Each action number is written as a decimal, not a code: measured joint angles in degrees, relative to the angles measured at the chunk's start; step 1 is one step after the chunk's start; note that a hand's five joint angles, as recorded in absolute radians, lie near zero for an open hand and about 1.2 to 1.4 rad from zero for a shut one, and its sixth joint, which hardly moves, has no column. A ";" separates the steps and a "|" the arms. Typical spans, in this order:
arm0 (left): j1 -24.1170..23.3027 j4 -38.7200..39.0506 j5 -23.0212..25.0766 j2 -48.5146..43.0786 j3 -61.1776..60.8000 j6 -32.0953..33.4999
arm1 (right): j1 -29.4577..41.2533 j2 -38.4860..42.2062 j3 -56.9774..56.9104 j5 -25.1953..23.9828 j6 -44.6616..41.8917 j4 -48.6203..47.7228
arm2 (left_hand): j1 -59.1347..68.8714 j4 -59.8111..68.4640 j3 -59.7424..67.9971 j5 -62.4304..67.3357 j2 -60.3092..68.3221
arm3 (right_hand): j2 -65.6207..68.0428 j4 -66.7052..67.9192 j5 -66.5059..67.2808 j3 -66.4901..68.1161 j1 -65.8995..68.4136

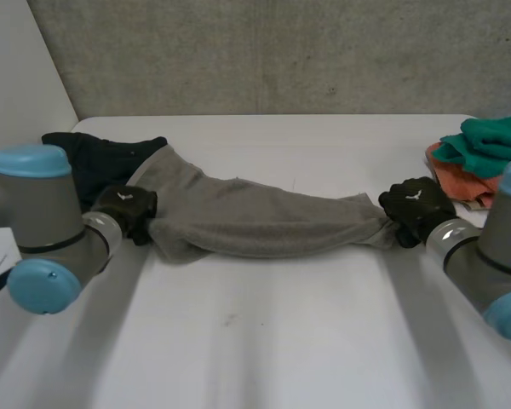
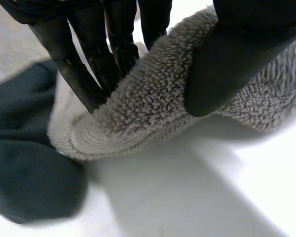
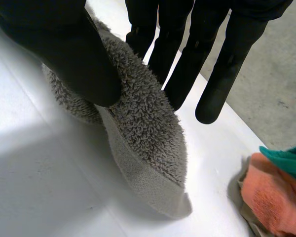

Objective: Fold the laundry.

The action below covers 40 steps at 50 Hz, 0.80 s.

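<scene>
The left hand [image 1: 126,209] was clamped on one end of the grey towel [image 1: 255,217], its thumb pressing the pile against the fingers [image 2: 81,69]. The right hand [image 1: 417,209] pinched the opposite end the same way, thumb over the cloth and fingers behind it. Between them the towel ran stretched as a bunched, rope-like band low over the white table [image 1: 264,349]; whether its middle rested on the surface could not be told. Behind the towel's left end lay a crumpled dark garment [image 1: 89,158], touching it. Beyond the towel's right end, apart from it, sat a pile of teal and orange cloths [image 1: 481,158]. By these signs the towel was gripped and drawn out but bore no fold yet. Spreading it flat, folding it and handling the dark garment seemed left to do, while the pile looked like finished work.
</scene>
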 measured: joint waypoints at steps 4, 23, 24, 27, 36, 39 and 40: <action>-0.78 -0.35 -1.18 7.20 -2.98 -3.12 | -1.98 -5.25 0.04 -0.73 1.65 5.93 | 0.00 0.00 0.01 0.00 0.00 | 0.00 0.00 0.00 0.00 0.00; -6.66 -3.76 2.17 24.69 -6.42 -7.30 | -12.71 -9.42 -16.78 -10.71 6.41 29.23 | 0.00 0.24 0.45 0.00 0.27 | 0.00 0.04 0.48 0.05 0.00; -6.75 -4.43 1.82 22.91 -5.23 -7.04 | -12.41 -7.86 -18.09 -10.50 6.43 29.52 | -0.01 0.08 0.29 0.00 0.05 | 0.00 0.04 0.48 0.05 0.00; -6.98 -7.05 0.75 15.70 -0.55 -6.37 | -10.98 -2.16 -22.37 -8.93 6.05 29.57 | -13.35 -14.44 -14.74 -12.13 -15.67 | 0.00 0.04 0.48 0.05 0.00; -6.34 -12.37 -0.09 1.34 11.46 -6.05 | -7.85 7.84 -29.20 4.07 5.82 22.53 | -53.15 -56.55 -55.47 -52.94 -56.49 | -53.84 -54.26 -53.02 -54.19 -50.52; -5.59 -12.50 -0.48 2.06 11.53 -6.37 | -7.67 6.72 -28.18 7.32 6.97 20.61 | -53.15 -56.55 -55.47 -52.94 -56.56 | -55.64 -56.20 -54.52 -56.25 -51.26; -5.25 -12.40 -0.64 2.89 11.00 -6.53 | -7.68 5.79 -27.34 8.02 7.52 20.10 | -53.15 -56.55 -55.47 -52.94 -56.56 | -55.64 -56.22 -54.53 -56.26 -51.26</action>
